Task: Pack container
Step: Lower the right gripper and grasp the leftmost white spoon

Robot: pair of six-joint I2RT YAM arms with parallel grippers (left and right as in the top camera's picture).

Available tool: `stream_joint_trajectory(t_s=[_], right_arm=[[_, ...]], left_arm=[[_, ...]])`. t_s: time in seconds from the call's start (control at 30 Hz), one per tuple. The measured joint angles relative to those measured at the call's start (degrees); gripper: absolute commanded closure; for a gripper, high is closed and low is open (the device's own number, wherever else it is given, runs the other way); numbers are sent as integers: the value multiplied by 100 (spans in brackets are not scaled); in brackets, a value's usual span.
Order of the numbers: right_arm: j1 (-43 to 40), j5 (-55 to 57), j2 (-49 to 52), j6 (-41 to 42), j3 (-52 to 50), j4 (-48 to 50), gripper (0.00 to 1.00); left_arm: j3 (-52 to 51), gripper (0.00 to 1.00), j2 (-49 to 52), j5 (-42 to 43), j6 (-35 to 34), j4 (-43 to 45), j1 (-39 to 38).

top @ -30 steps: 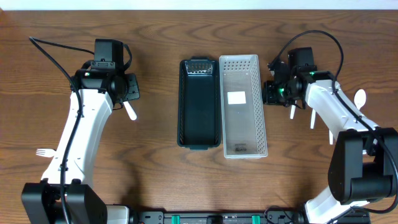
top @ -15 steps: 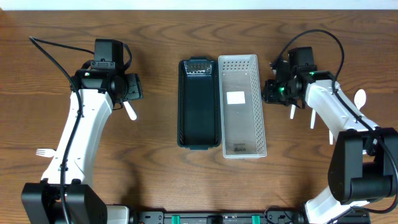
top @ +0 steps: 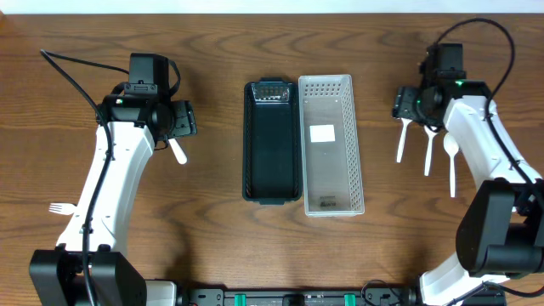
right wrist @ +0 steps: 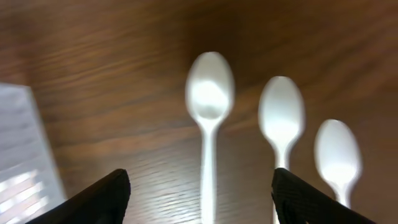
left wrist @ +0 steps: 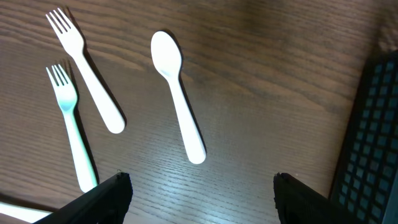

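A black container and a clear perforated basket stand side by side at the table's middle. My left gripper hangs open to their left, nothing between its fingers. Below it in the left wrist view lie two white forks and a white spoon. My right gripper is open to the right of the basket, above three white spoons lying parallel on the wood. It holds nothing.
Another white fork lies far left near the left arm's base. The black container's wall shows at the right edge of the left wrist view. The basket's corner is at the left of the right wrist view.
Both grippers have opened wide. The right arm has swung up and to the right, away from the basket, uncovering the row of spoons. The left arm has stayed in place.
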Motion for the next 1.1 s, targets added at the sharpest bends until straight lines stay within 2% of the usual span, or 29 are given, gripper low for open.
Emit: stream_joint_trajectory(t_s=[0.07, 0.27, 0.37, 0.9, 1.1], right_arm=[[-122, 83, 52, 44, 0, 2, 19], [-271, 173, 485, 50, 0, 20, 16], [-267, 168, 710, 39, 0, 46, 11], [-15, 140, 1137, 15, 0, 168, 12], [4, 17, 1370, 13, 20, 181, 17]], left_arm=[[0, 24, 0, 0, 0, 0, 0], [0, 23, 0, 2, 0, 0, 0], [0, 24, 0, 0, 0, 0, 0], [0, 23, 0, 2, 0, 0, 0], [0, 24, 0, 2, 0, 0, 0]])
